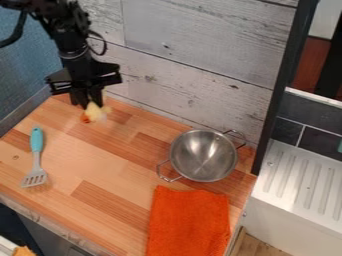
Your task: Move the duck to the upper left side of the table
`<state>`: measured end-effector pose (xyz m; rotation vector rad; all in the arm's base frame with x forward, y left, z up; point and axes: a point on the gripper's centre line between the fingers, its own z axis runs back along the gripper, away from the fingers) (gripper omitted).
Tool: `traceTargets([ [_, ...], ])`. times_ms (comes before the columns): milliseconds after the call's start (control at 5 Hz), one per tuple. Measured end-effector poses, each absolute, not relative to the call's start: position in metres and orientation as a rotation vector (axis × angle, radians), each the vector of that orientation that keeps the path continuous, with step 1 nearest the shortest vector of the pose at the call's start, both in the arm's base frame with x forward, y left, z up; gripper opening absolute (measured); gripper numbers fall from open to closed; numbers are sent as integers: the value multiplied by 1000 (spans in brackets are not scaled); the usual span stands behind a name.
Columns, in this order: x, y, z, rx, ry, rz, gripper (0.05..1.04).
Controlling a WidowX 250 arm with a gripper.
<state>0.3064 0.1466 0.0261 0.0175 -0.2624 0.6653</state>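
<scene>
At the upper left of the camera view, the black gripper [91, 104] hangs down over the table's back left corner, its fingers closed around the small yellow duck [97, 112]. The duck's orange beak points toward the lower left, and part of its body is hidden by the fingers. It is low over the wooden table [100, 160]; whether it touches the wood I cannot tell.
A spatula with a turquoise handle [37, 140] lies at the left. A steel pot [203, 155] with two wire handles stands right of centre, and an orange cloth [189, 222] lies in front of it. A whitewashed plank wall [194, 45] rises behind the table.
</scene>
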Motion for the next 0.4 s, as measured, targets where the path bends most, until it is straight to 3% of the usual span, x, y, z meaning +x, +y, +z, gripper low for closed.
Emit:
traceTargets([
  [400,321,174,-2,35,-246,663,154],
])
